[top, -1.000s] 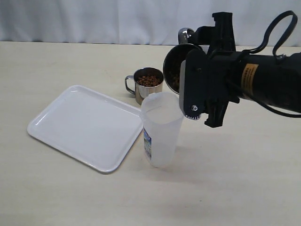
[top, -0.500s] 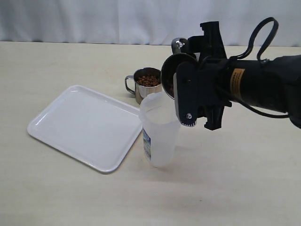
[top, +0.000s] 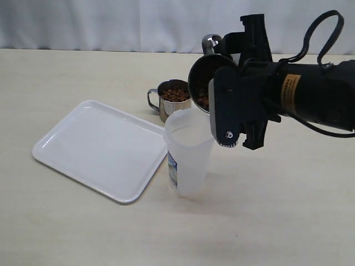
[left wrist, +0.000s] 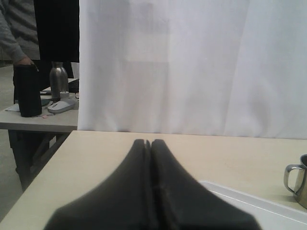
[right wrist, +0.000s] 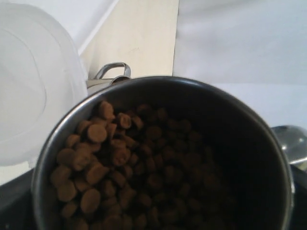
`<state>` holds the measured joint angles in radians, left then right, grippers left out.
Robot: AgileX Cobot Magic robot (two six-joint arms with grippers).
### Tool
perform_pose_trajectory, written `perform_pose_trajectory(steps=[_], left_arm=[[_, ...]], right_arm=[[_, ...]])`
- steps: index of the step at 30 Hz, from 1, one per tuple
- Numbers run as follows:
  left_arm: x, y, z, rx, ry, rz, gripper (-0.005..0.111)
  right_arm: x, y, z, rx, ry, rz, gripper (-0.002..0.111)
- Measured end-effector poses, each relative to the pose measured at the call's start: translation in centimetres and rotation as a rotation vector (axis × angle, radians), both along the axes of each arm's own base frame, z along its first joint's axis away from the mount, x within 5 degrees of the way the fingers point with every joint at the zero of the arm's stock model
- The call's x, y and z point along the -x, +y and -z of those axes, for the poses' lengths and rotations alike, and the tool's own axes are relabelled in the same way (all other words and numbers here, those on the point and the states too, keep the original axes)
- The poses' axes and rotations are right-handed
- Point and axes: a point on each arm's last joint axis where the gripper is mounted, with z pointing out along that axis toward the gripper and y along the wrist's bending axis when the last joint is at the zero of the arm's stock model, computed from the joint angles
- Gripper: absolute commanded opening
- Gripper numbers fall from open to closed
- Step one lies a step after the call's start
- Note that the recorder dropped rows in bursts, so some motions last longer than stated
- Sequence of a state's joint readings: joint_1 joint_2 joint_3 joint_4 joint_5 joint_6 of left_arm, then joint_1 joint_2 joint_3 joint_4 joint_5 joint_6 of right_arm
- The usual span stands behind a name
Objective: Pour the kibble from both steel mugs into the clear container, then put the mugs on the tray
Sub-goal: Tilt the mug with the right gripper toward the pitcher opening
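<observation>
My right gripper (top: 223,84) is shut on a steel mug (top: 199,82), which hangs tipped on its side with its mouth just above the rim of the clear container (top: 188,160). Kibble (right wrist: 110,163) still lies inside the held mug (right wrist: 268,143), piled toward the container (right wrist: 29,81). The second steel mug (top: 173,100) stands upright behind the container, full of kibble (top: 175,95). Left of the container lies the white tray (top: 100,148), with nothing on it. My left gripper (left wrist: 148,142) is shut on nothing, well above the table near the tray's corner (left wrist: 249,201).
A white curtain (top: 111,22) hangs along the table's far edge. Past the table's end, the left wrist view shows a side table (left wrist: 38,120) with a steel flask (left wrist: 58,79) and a dark case (left wrist: 28,91), and a person standing behind it.
The right gripper has kept the tipped mug in about the same place over the container's mouth. The kibble is still in the mug. The left gripper has not moved.
</observation>
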<state>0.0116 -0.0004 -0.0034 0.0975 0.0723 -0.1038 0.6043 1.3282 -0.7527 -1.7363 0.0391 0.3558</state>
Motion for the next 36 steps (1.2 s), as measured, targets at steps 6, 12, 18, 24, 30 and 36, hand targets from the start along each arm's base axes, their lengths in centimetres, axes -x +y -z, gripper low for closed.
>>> perform_pose_trajectory(steps=[6, 12, 18, 24, 30, 36], left_arm=[[0.0, 0.0, 0.0, 0.0, 0.0, 0.0, 0.0], [0.0, 0.0, 0.0, 0.0, 0.0, 0.0, 0.0], [0.0, 0.0, 0.0, 0.0, 0.0, 0.0, 0.0], [0.0, 0.0, 0.0, 0.0, 0.0, 0.0, 0.0], [0.0, 0.0, 0.0, 0.0, 0.0, 0.0, 0.0], [0.0, 0.0, 0.0, 0.0, 0.0, 0.0, 0.0]], right_arm=[[0.04, 0.02, 0.06, 0.063, -0.036, -0.043, 0.005], [-0.42, 0.38, -0.15, 0.075, -0.05, -0.056, 0.005], [-0.75, 0.61, 0.09, 0.081, -0.043, -0.057, 0.005], [-0.75, 0.61, 0.09, 0.134, -0.076, -0.09, 0.005], [-0.74, 0.62, 0.1, 0.171, -0.1, -0.115, 0.005], [-0.72, 0.65, 0.1, 0.173, -0.101, -0.122, 0.005]])
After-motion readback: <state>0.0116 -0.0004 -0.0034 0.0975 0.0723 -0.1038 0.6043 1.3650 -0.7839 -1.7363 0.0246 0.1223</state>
